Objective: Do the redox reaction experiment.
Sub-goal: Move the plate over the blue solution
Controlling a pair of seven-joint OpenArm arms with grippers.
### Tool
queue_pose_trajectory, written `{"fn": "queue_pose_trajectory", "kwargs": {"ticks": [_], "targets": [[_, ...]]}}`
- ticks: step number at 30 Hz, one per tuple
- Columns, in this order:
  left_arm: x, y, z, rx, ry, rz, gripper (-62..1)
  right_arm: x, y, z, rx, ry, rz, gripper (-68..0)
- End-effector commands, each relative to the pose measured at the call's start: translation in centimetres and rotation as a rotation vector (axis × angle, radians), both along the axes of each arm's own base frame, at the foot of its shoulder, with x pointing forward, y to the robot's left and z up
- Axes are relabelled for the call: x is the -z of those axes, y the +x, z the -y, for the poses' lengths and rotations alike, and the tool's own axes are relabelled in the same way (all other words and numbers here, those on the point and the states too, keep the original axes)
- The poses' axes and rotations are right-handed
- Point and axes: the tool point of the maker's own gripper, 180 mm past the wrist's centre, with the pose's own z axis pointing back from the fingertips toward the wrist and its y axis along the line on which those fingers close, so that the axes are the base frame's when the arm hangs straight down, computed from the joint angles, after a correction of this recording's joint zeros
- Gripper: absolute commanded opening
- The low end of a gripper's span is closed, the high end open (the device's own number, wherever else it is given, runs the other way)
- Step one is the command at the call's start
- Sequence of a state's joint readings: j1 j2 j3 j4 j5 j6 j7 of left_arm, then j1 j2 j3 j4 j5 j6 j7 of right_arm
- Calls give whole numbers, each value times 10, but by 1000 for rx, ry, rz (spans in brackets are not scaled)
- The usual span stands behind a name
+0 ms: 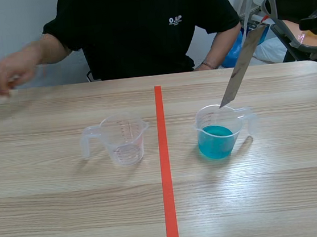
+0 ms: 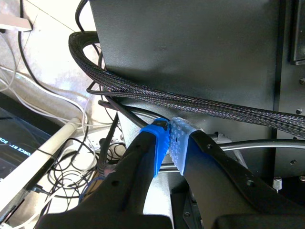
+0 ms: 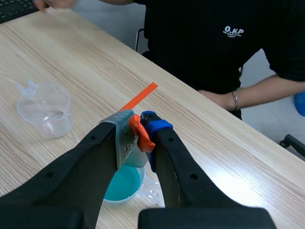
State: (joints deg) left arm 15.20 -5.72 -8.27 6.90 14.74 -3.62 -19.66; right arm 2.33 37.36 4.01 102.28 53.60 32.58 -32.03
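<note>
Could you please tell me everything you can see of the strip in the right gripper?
The strip is long, flat, grey and metal-looking, with an orange-red tie clamped between the right gripper's fingers. It hangs tilted over the table, point down, its tip at the rim of the clear measuring cup of blue liquid. Whether the tip touches cup or liquid cannot be told.
</note>
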Motion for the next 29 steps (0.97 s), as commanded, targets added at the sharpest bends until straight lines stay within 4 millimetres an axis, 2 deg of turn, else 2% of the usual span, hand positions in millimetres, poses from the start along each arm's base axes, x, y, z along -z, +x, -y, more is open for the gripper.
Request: {"fn": "queue_pose_trajectory", "kwargs": {"ticks": [1, 29], "targets": [[-1, 7, -1, -2, 0, 18, -567, -14, 3, -3, -7, 28, 43, -669], [-1, 7, -1, -2, 0, 18, -567, -17, 2, -5, -16, 54, 44, -669]]}}
